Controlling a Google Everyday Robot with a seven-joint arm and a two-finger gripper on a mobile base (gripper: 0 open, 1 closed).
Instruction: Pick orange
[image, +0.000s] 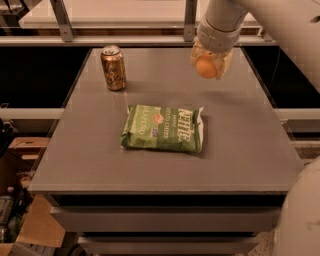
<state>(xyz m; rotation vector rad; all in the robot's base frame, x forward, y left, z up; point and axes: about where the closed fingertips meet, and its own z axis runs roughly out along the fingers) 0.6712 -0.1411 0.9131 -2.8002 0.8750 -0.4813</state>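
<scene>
A fall onto the grey table (250, 150) was judged the main risk, since a round fruit dropped there could be carried over the far or right edge, both near; open room was left right of the green chip bag (162, 129) at centre; the gold can (113, 67) was set well apart, upper left; the gripper (210, 64), upper right, was closed round the orange (206, 66), seemingly lifted clear; it was pinched from two sides only.
</scene>
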